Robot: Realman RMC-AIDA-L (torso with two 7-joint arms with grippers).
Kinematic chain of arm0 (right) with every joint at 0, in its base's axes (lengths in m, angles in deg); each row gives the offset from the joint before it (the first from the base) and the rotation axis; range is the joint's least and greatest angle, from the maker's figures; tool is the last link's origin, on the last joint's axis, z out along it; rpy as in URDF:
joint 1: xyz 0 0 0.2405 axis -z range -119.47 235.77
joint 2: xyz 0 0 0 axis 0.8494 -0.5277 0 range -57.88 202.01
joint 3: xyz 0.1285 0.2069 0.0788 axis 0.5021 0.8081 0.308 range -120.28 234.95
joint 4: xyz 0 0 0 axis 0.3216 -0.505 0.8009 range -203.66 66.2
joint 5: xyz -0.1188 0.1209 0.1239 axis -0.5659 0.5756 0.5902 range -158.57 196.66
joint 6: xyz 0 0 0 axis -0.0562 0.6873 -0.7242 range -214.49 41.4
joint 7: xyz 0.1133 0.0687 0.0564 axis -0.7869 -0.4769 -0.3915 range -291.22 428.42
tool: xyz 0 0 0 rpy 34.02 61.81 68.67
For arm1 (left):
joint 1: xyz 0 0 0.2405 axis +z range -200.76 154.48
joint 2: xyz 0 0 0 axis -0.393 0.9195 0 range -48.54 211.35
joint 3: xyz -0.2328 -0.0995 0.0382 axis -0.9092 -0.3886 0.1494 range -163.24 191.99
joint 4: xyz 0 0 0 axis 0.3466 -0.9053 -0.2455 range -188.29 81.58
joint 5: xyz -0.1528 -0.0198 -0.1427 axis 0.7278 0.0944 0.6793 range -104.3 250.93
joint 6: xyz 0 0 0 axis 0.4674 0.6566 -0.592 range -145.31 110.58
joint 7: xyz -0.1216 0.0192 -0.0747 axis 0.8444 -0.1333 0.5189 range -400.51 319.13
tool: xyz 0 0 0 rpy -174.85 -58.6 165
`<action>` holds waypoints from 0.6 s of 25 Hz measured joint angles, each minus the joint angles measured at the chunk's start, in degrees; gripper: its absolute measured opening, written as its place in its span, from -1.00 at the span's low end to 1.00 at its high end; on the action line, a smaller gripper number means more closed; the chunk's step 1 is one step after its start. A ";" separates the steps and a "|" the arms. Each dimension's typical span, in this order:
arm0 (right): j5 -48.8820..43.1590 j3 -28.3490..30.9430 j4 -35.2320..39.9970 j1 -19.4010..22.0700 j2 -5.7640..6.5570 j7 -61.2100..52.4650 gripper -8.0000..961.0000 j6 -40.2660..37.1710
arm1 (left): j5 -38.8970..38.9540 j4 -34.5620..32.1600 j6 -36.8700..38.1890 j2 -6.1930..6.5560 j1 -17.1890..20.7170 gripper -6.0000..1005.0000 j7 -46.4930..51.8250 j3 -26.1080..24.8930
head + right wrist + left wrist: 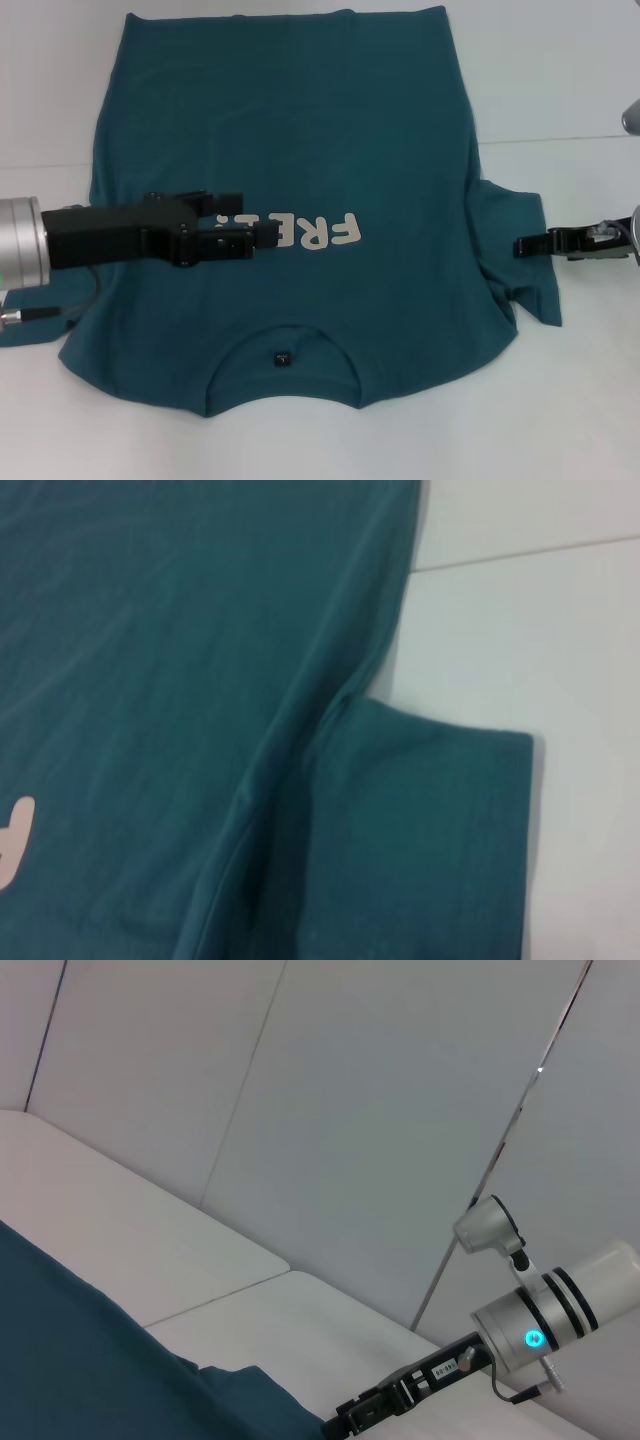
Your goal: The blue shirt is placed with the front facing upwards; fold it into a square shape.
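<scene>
Collar (pixel 283 345) nearest you. Shirt (pixel 300 130) soft, light, limp: pinch sleeve hem (pixel 535 260). Left gripper (pixel 262 236) over chest, right gripper (pixel 520 246) at sleeve; cannot tell either jaws' opening.

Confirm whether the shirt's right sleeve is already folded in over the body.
No: in the head view the blue shirt's right sleeve lies spread out on the table, beside the right gripper.

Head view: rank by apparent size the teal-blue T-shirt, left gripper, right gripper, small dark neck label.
1. Teal-blue cotton T-shirt, filling most of the white table.
2. Black left gripper, over the white lettering.
3. Black right gripper, at the sleeve; partly cut off by the frame, so unsure.
4. Small dark neck label.
</scene>
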 joint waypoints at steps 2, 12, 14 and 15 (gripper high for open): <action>0.00 -0.39 -0.03 -0.02 0.00 -0.17 0.96 0.17 | 0.00 -0.04 0.00 0.04 0.04 0.74 0.01 -0.02; 0.00 -0.66 -0.04 -0.18 -0.19 -0.12 0.58 0.71 | 0.00 -0.23 0.21 0.06 0.15 0.74 -0.08 -0.29; 0.00 -0.66 -0.14 -0.37 -0.19 -0.14 0.58 0.95 | 0.00 -0.24 0.21 0.08 0.15 0.74 -0.10 -0.30; 0.00 -0.66 -0.30 -0.47 -0.19 -0.14 0.58 1.04 | 0.00 -0.22 0.16 0.11 0.08 0.74 -0.19 -0.32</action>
